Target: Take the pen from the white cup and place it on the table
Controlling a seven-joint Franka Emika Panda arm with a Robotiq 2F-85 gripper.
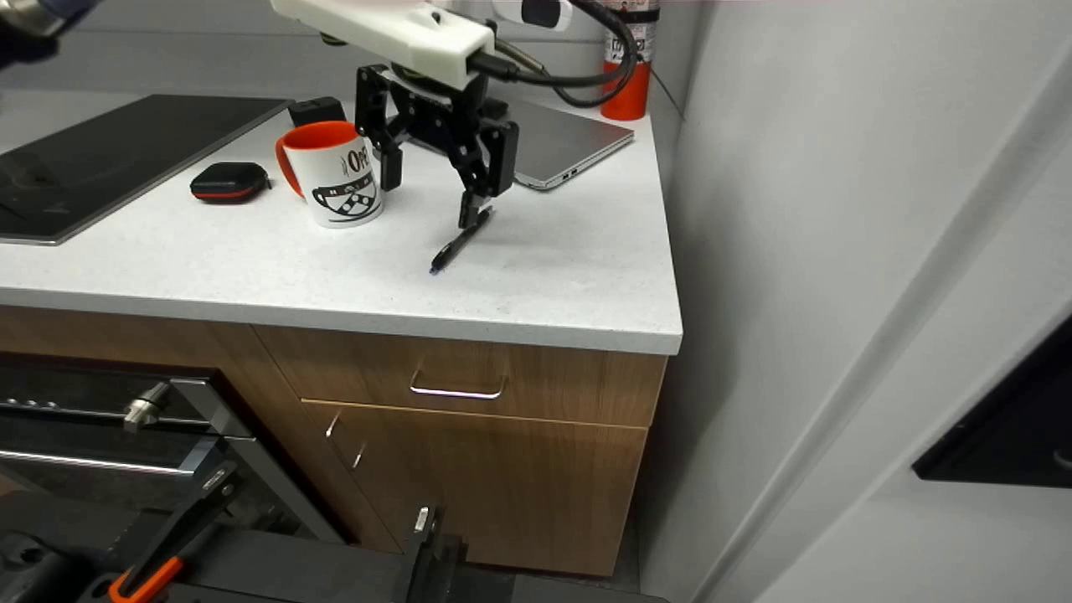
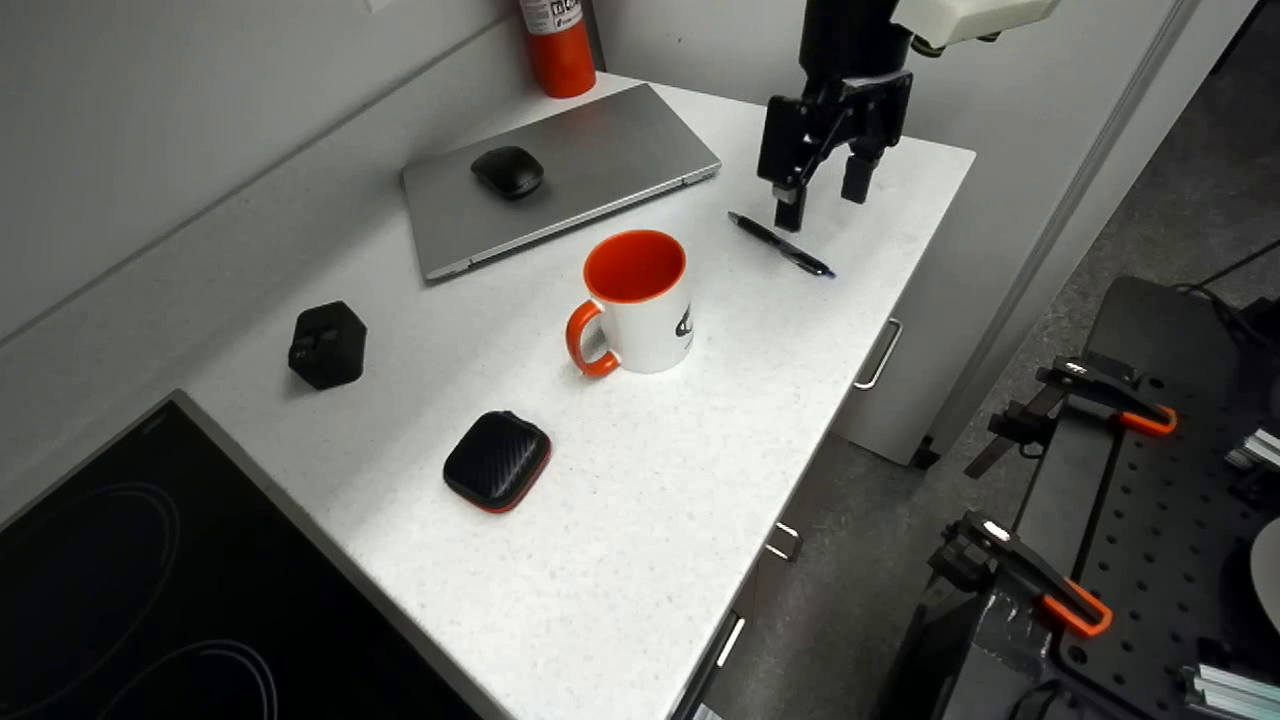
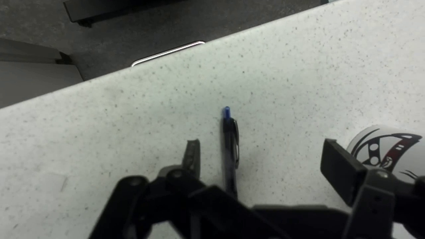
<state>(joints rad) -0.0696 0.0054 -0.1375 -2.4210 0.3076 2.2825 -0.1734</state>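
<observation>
The dark pen lies flat on the white table, and shows also in an exterior view. In the wrist view the pen has its blue end toward the counter edge. The white cup stands upright beside it, handle away from the pen; its red inside looks empty in an exterior view. My gripper is open and empty just above the pen. In the wrist view the gripper's fingers stand on both sides of the pen, apart from it. The pen's lower end is hidden behind the gripper.
A closed laptop with a black mouse lies behind. A black-and-red case and a black block lie near the cooktop. A red extinguisher stands at the back by the wall.
</observation>
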